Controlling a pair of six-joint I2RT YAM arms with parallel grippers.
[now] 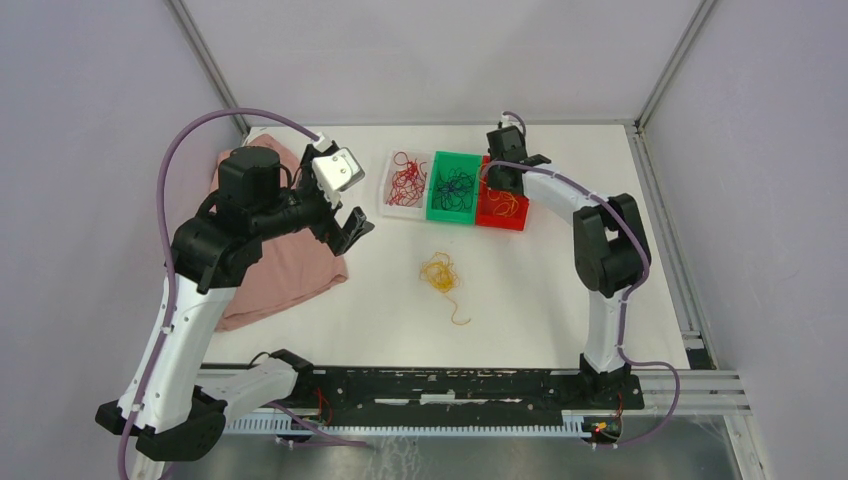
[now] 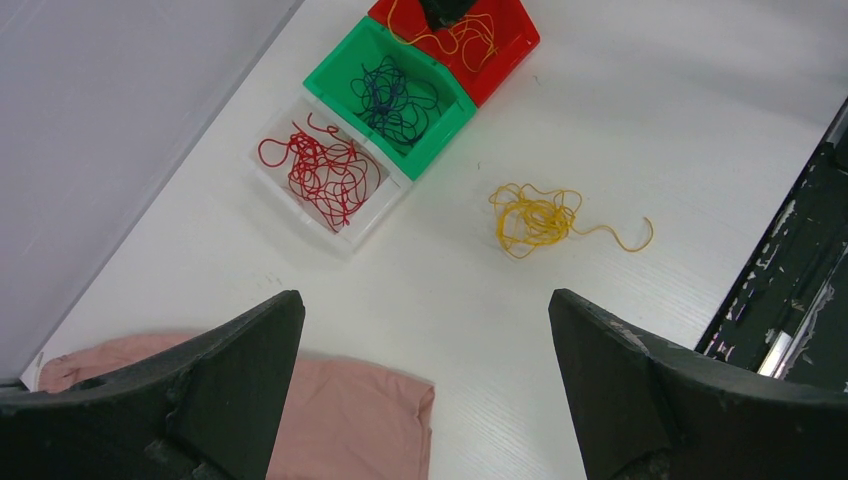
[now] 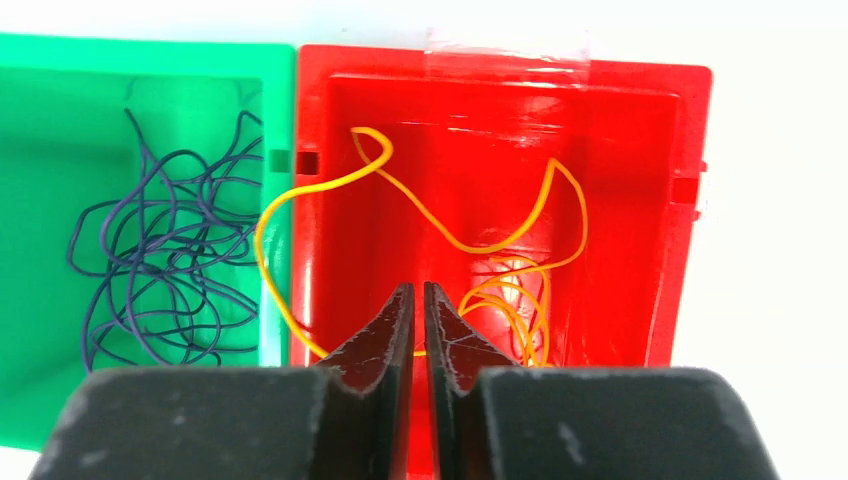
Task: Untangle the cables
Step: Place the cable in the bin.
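Two arm bases at the near edge of the white table [image 1: 560,300]; beyond them, entries listed outward.

1. Loose tangle [image 1: 441,272] of yellow-orange cables, lying alone on the bare tabletop in the middle, one tail trailing toward the near edge; untouched by either gripper.
2. Pink cloth [image 1: 290,270], folded, at the left side; no cables are seen on it.
3. Left gripper [image 1: 350,228], hung above the cloth's edge, jaws spread wide and nothing between them; the loose tangle and all three bins are framed by its wrist camera.
4. Clear bin [image 1: 384,205], far row, leftmost; red cables [image 1: 405,180] are held inside.
5. Green bin [image 1: 448,216], touching the clear one; dark blue cables [image 1: 455,187] are coiled inside.
6. Red bin [image 1: 500,222], rightmost; yellow strands [image 1: 507,205] lie inside, one loop draped over the wall into the green bin.
7. Right gripper [image 3: 418,295], lowered into the red bin, jaws drawn almost together with only a slit left; whether a strand is pinched cannot be told.

Step judged in hand: sorting by colour, the yellow lot being dealt with at the red bin. Next move, as judged: the loose tangle is to be fetched to the red bin, and the draped loop tucked in; a fine, low pinch would be called for.
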